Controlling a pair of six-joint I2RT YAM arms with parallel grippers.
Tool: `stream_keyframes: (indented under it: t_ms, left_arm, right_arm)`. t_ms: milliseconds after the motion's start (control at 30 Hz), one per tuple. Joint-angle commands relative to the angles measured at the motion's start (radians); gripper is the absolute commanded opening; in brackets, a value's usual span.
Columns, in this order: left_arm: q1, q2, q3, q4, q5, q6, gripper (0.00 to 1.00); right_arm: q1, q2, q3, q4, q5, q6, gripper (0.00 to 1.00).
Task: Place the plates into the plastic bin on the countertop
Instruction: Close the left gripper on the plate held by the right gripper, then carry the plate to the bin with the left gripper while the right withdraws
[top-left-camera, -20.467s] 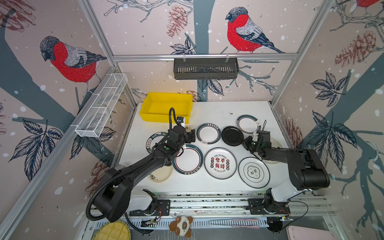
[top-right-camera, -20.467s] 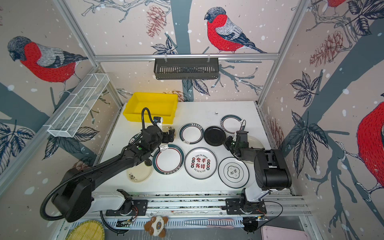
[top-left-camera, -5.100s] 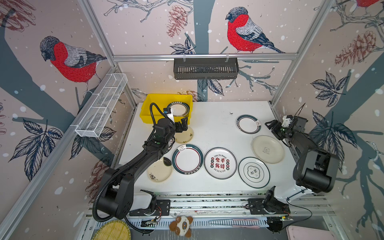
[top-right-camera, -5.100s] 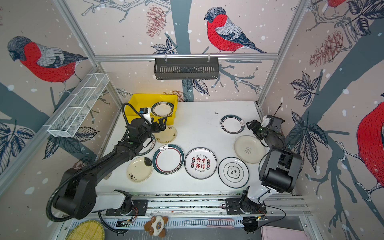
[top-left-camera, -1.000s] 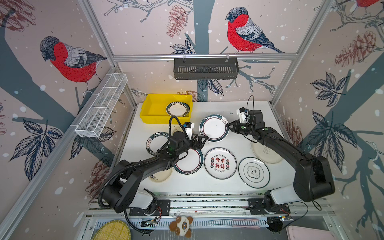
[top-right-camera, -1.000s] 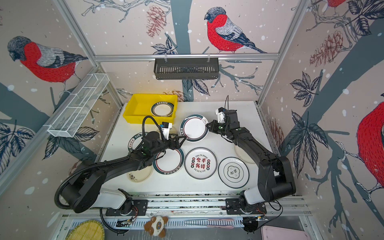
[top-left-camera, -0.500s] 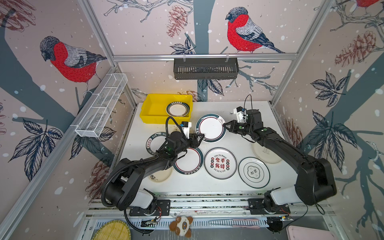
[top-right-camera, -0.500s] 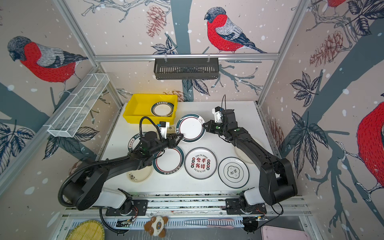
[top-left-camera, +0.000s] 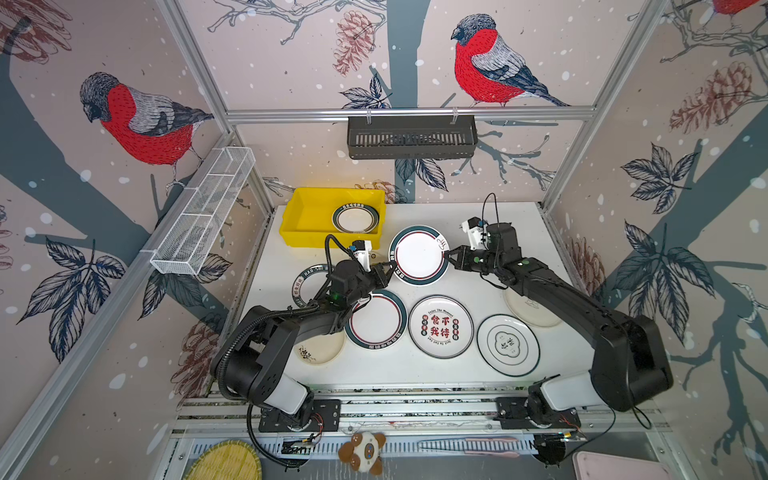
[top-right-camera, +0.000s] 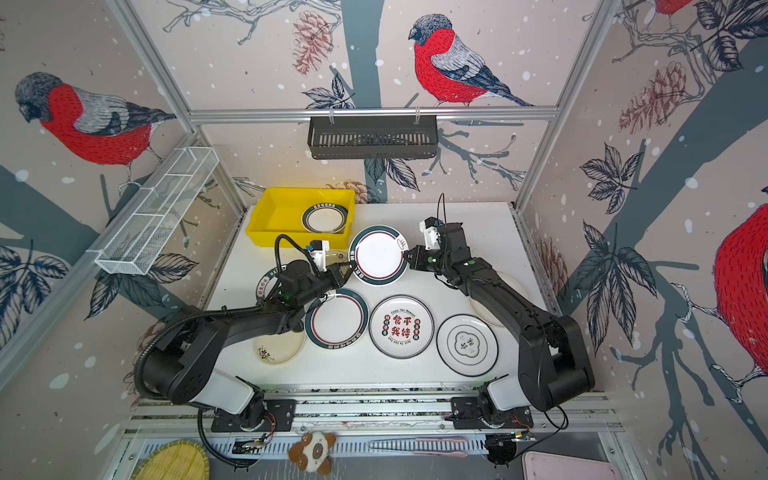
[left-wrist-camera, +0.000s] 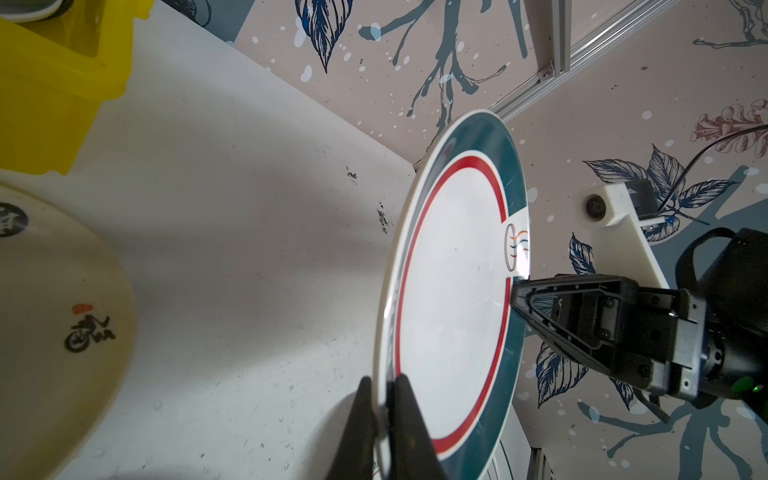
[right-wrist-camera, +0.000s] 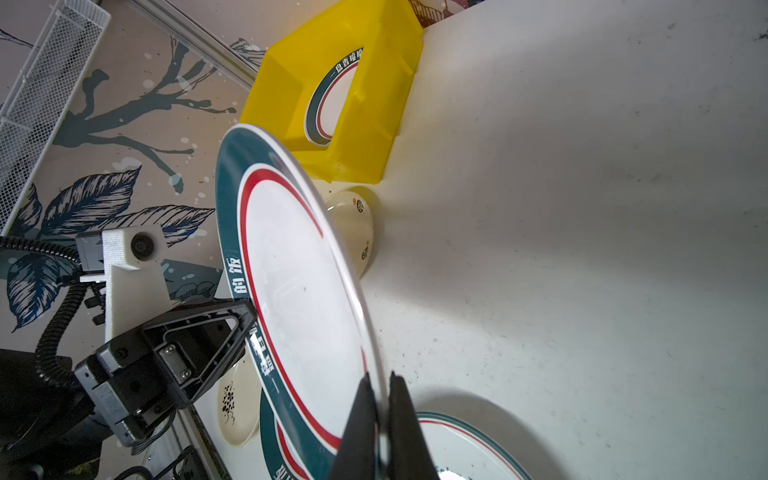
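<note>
The left gripper (top-left-camera: 388, 271) is pinched on one rim of a plate (top-left-camera: 417, 254), and the opposite rim is pinched by the right gripper (top-left-camera: 450, 257). The plate is held lifted between them, and the bin (top-left-camera: 307, 208) is seen near the left gripper.

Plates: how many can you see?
9. One plate in the yellow bin; one held plate between left pincer and right pincer; seven plates on the countertop. The bin's plate may hide others.
</note>
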Motion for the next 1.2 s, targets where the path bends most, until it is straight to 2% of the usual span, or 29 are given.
stream_keyframes:
  t_ms: [0, 133, 267, 333, 533, 567, 667, 767, 1000, 1167]
  left_arm:
    - [-0.003, 0.004, 0.01, 0.116, 0.118, 0.05, 0.0]
    - [0.005, 0.005, 0.018, 0.115, 0.12, 0.046, 0.0]
    - [0.008, -0.007, 0.029, 0.107, 0.111, 0.049, 0.0]
    - [0.011, -0.014, 0.036, 0.096, 0.098, 0.049, 0.0]
    - [0.023, -0.02, 0.057, 0.099, 0.04, 0.043, 0.0]
    - [0.03, -0.017, 0.067, 0.097, 0.034, 0.042, 0.0]
    - [0.063, -0.004, 0.098, 0.094, 0.019, 0.041, 0.0]
    - [0.124, 0.026, 0.162, 0.058, 0.002, 0.084, 0.0]
    - [0.31, 0.091, 0.282, -0.041, -0.056, 0.059, 0.0]
    - [0.382, 0.138, 0.41, -0.232, -0.154, 0.139, 0.0]
  right_arm:
    - [0.012, -0.004, -0.001, 0.05, -0.028, 0.032, 0.17]
    - [0.013, -0.011, -0.009, 0.051, -0.015, 0.032, 0.32]
    - [0.012, -0.038, -0.026, 0.054, 0.006, 0.029, 0.59]
    - [0.012, -0.062, -0.033, 0.046, 0.026, 0.018, 0.67]
    - [0.012, -0.123, -0.029, -0.043, 0.158, -0.04, 0.76]
    - [0.011, -0.13, -0.024, -0.064, 0.184, -0.048, 0.8]
    - [0.011, -0.167, -0.032, -0.088, 0.228, -0.063, 0.81]
    - [0.008, -0.217, -0.072, -0.072, 0.261, -0.071, 0.81]
    - [-0.012, -0.323, -0.189, -0.045, 0.309, -0.036, 0.82]
    - [-0.033, -0.422, -0.264, -0.032, 0.328, -0.035, 0.85]
